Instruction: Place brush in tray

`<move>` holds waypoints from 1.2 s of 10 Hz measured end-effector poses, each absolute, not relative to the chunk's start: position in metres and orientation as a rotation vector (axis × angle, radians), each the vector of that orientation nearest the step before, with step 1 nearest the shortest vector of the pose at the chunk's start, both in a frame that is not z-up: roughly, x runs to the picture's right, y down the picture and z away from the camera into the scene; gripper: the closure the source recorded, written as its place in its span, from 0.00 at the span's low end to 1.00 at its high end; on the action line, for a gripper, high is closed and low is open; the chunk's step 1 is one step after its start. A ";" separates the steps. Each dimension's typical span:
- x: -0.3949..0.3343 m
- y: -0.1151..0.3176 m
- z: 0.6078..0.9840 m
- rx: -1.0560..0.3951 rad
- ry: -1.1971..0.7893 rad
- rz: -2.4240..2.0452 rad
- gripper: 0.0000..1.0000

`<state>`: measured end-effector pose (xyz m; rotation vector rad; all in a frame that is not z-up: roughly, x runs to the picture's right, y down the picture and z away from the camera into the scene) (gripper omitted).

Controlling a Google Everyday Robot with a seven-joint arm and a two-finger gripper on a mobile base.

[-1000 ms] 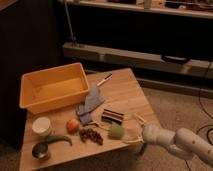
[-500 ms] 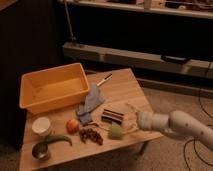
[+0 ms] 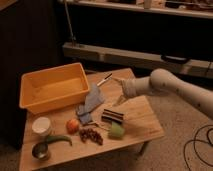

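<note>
The brush [image 3: 104,79], a thin whitish stick with a dark end, lies on the wooden table [image 3: 145,120] near its far edge, just right of the tray. The tray [image 3: 50,104] is a deep yellow-orange bin on the table's back left, with nothing visible inside. My gripper [image 3: 118,90] hovers over the table's right half, a little right of and nearer than the brush. Its fingers [image 3: 116,79] are spread apart and hold nothing. The pale arm reaches in from the right.
A grey cloth [image 3: 90,101] lies in front of the tray. A dark striped block [image 3: 112,116], a green fruit [image 3: 116,131], a reddish fruit [image 3: 73,125], a brown cluster [image 3: 91,135], a white cup [image 3: 41,125], a green pepper [image 3: 57,139] and a metal cup [image 3: 39,150] crowd the front.
The arm has swung from beyond the table's front right corner up and left over the tabletop, bringing the gripper close to the brush. Nothing on the table has moved.
</note>
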<state>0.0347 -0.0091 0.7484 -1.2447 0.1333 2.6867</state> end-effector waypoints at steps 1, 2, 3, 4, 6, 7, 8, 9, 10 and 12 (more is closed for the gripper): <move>0.036 -0.034 0.763 -1.078 0.148 2.658 0.20; 0.037 -0.054 0.778 -0.896 0.167 2.643 0.20; 0.034 -0.071 0.791 -0.736 0.184 2.622 0.20; 0.035 -0.089 0.802 -0.600 0.194 2.605 0.20; 0.036 -0.106 0.820 -0.439 0.212 2.574 0.20; 0.034 -0.114 0.825 -0.386 0.213 2.554 0.20; 0.034 -0.118 0.825 -0.367 0.211 2.548 0.20; 0.036 -0.120 0.826 -0.357 0.211 2.546 0.20; 0.040 -0.119 0.826 -0.358 0.211 2.549 0.20; 0.048 -0.116 0.842 -0.477 0.198 2.552 0.20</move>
